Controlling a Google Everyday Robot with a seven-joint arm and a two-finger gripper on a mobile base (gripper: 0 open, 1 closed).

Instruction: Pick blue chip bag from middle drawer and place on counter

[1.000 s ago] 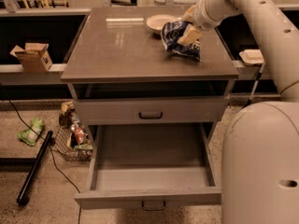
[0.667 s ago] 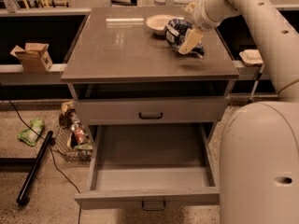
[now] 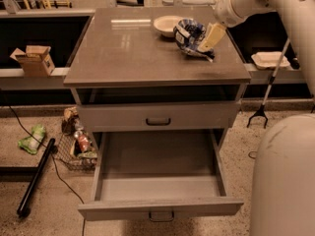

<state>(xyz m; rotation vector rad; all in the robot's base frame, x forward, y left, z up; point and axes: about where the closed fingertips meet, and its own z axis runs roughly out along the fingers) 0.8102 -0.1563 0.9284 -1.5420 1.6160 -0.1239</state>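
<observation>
The blue chip bag [image 3: 188, 35] is on the back right of the counter [image 3: 138, 53], right beside a white bowl [image 3: 166, 24]. My gripper [image 3: 205, 42] reaches in from the upper right and is open beside the bag's right side, with one pale finger [image 3: 210, 35] showing. The middle drawer [image 3: 157, 156] is pulled out wide below and has nothing in it; its front carries a small loop pull [image 3: 161, 215].
A shut drawer with a black handle [image 3: 158, 121] sits above the open one. My pale body [image 3: 288, 181] fills the lower right. On the left are a cardboard box [image 3: 34, 60], a wire basket [image 3: 78, 149], a green packet [image 3: 32, 137] and a black pole [image 3: 34, 178]. A white tray [image 3: 269, 59] lies at right.
My gripper has opened a little wider and risen a little, and the bag has stayed beside the bowl. The drawer has not moved.
</observation>
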